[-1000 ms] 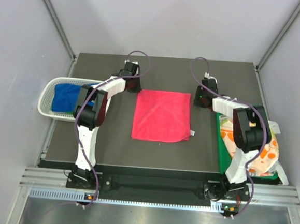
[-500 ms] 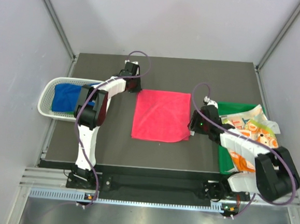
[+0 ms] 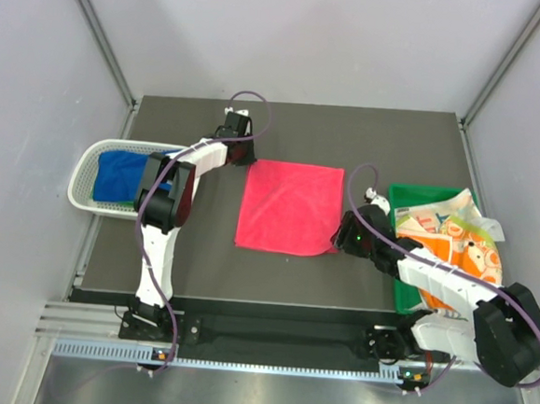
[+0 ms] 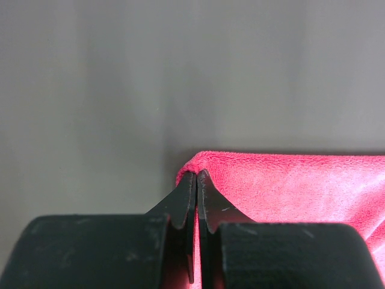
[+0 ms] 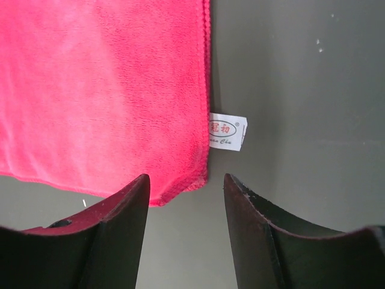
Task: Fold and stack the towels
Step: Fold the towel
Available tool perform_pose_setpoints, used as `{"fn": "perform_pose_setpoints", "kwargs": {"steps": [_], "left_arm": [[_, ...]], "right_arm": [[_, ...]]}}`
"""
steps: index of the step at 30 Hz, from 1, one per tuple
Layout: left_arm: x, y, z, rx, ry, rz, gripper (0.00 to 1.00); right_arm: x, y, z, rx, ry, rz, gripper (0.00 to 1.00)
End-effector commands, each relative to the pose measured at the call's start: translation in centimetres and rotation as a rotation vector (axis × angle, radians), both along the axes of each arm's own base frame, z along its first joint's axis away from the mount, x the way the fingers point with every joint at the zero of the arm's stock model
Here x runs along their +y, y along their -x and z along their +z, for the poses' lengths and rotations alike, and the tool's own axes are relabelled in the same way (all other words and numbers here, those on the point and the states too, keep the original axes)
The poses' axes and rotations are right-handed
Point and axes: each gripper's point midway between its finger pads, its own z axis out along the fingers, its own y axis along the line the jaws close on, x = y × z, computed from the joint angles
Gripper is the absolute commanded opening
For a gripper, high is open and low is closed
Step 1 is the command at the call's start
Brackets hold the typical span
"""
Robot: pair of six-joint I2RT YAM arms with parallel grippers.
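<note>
The pink-red towel [image 3: 288,208] lies flat in the middle of the counter [image 3: 396,146]. It is nearly square, so it has no marked long axis, and its edges run parallel to the counter's.

The left gripper [image 3: 239,153] is at the towel's far left corner. Its jaws are pressed together on that corner, which puckers up between them in the left wrist view.

The right gripper [image 5: 186,179] hovers at the towel's near right corner with its jaws spread. The corner lies just ahead of the jaws and between their lines. The white label [image 5: 227,131] sits a little farther along the towel's right edge.

The next move likely depends on the right jaws dropping astride that corner and closing on it, since the right arm is the nearer one.

Left of the towel, a white mesh basket [image 3: 83,173] holds a blue towel [image 3: 118,176]. Right of the towel, a green tray [image 3: 430,192] holds a loose heap of printed and orange dotted towels [image 3: 447,230].
</note>
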Motion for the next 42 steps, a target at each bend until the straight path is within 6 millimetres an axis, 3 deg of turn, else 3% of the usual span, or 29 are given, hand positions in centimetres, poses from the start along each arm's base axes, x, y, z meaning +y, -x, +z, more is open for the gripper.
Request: {"fn": "perform_pose_setpoints", "kwargs": {"steps": [1,8,15,16,19,32,34,41,42], "left_arm": [[0.4,-1.0,-0.9,-0.017,0.001,0.020,0.00],[0.4,-0.9,-1.2,-0.009,-0.002,0.022,0.00],[0.4,-0.9,-1.1,-0.009,0.000,0.021,0.00],[0.4,-0.9,-1.0,-0.012,-0.001,0.020,0.00],[0.4,-0.9,-1.2,-0.009,-0.001,0.019,0.00],[0.5,-1.1,-1.2,-0.010,-0.004,0.021,0.00],[0.4,-1.2,-1.2,-0.011,-0.003,0.021,0.00],[0.4,-1.2,-1.5,-0.002,-0.003,0.022,0.00],[0.4,-1.2,-1.5,-0.002,-0.003,0.022,0.00]], "right_arm": [[0.1,0.1,0.0,-0.001,-0.025,-0.053,0.52],[1.7,0.3,-0.7,0.021,-0.071,-0.046,0.47],[1.7,0.7,-1.7,0.038,-0.079,-0.060,0.25],[1.7,0.8,-1.7,0.037,-0.080,-0.062,0.14],[1.4,1.3,-1.9,0.041,-0.079,-0.062,0.00],[-0.4,3.7,-2.5,0.038,-0.075,-0.067,0.00],[-0.3,3.8,-2.5,0.033,-0.082,-0.059,0.05],[0.2,3.8,-2.3,0.024,-0.086,-0.034,0.07],[0.2,3.7,-2.3,0.024,-0.082,-0.031,0.14]]}}
